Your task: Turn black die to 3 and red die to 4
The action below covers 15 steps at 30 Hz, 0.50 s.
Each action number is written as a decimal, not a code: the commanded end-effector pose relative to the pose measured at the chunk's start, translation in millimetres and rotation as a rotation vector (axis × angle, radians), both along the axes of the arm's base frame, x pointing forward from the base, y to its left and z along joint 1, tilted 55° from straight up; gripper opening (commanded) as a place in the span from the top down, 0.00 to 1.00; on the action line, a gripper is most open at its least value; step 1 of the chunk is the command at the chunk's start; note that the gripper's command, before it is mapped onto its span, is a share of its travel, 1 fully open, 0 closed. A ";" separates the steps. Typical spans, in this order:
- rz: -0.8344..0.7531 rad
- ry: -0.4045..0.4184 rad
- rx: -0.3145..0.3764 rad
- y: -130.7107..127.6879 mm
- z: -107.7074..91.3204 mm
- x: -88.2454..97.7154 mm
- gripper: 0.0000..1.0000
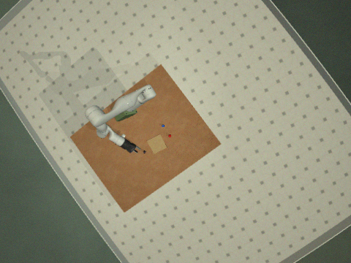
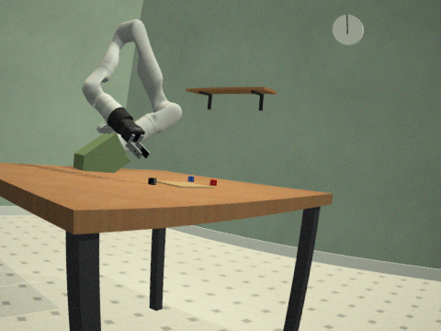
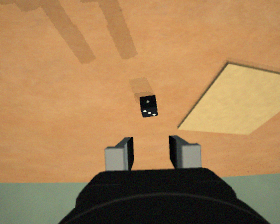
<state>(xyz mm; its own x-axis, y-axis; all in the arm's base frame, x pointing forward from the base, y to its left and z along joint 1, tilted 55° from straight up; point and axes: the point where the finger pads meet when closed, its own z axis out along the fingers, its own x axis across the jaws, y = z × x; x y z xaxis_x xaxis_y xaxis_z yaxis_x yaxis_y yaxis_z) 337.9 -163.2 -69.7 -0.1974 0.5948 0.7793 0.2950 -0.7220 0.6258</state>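
Black die (image 3: pixel 149 106) at centre of wrist view, on worktop (image 3: pixel 60 115), just left of tan mat (image 3: pixel 235 102), off it. Gripper (image 3: pixel 152 152) raised above, fingers parted, grasping nothing. Red die (image 2: pixel 213 182) and blue die (image 2: pixel 190 178) by mat's far side.

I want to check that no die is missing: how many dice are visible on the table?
3. The black die lies on the bare table beside the mat, below the open gripper. The blue die and red die sit by the mat's far side.
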 end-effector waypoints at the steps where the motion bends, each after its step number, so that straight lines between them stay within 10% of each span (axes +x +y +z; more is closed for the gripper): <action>1: 0.053 0.023 -0.023 -3.0 -4.1 1.2 0.30; 15: 0.385 0.237 -0.056 -13.3 -12.5 0.4 0.30</action>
<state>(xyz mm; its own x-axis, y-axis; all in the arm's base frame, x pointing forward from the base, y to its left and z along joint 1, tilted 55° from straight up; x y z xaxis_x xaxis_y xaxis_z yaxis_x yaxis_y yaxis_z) 327.3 -168.0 -87.0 -0.2049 0.5324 0.8213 0.6200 -0.5786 0.5298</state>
